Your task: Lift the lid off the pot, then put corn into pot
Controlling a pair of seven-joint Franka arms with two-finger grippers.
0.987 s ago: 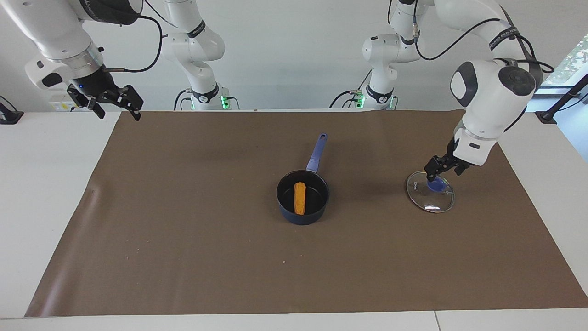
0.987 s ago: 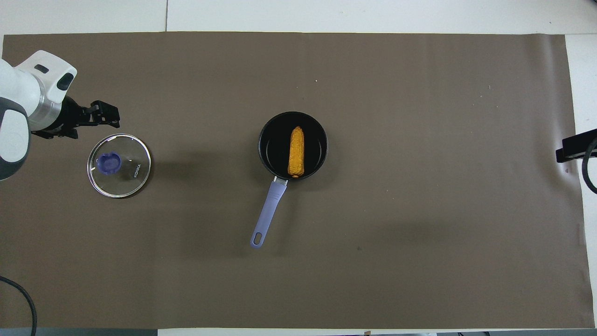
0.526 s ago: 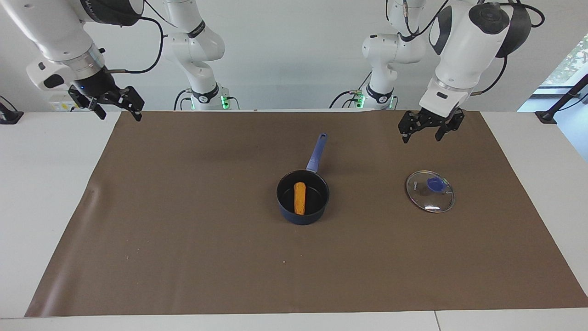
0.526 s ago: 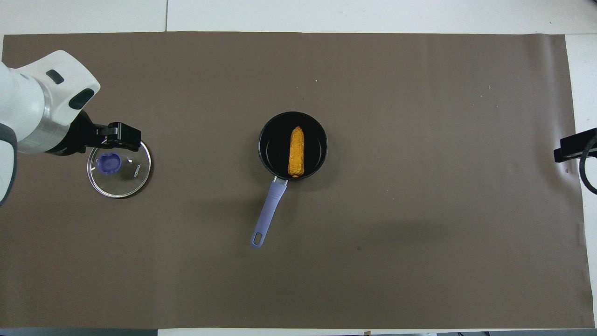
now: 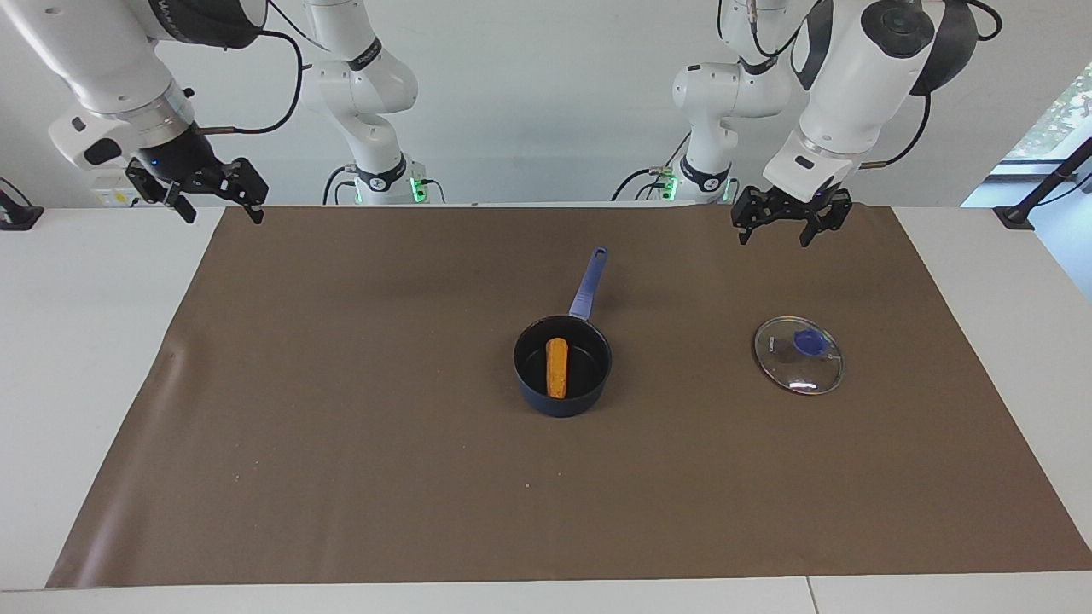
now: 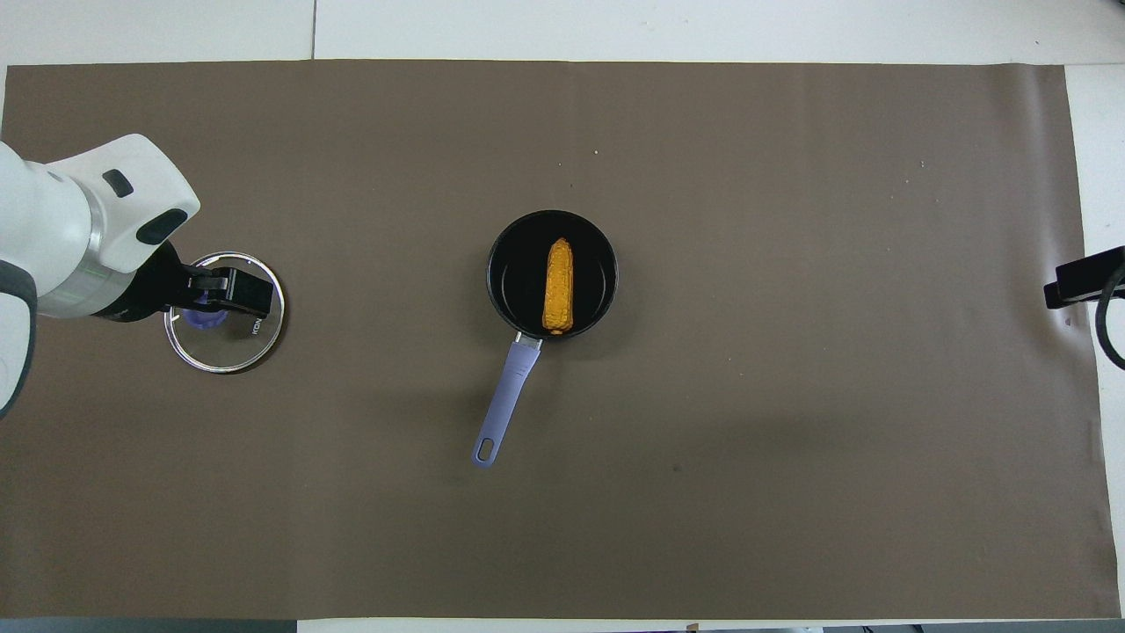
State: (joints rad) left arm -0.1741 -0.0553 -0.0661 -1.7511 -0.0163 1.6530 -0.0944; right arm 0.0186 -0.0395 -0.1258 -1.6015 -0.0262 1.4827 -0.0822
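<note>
The dark blue pot stands mid-mat, uncovered, its long handle pointing toward the robots. The yellow corn lies inside it. Toward the left arm's end, the glass lid with its blue knob lies flat on the mat. My left gripper hangs open and empty, high above the lid; from overhead it covers the knob. My right gripper waits open and empty over the mat's edge at the right arm's end.
A brown mat covers most of the white table. Nothing besides the pot and lid stands on it.
My left gripper has moved over the lid's knob and risen well above it, open. The lid stays flat on the mat. The right arm has barely moved.
</note>
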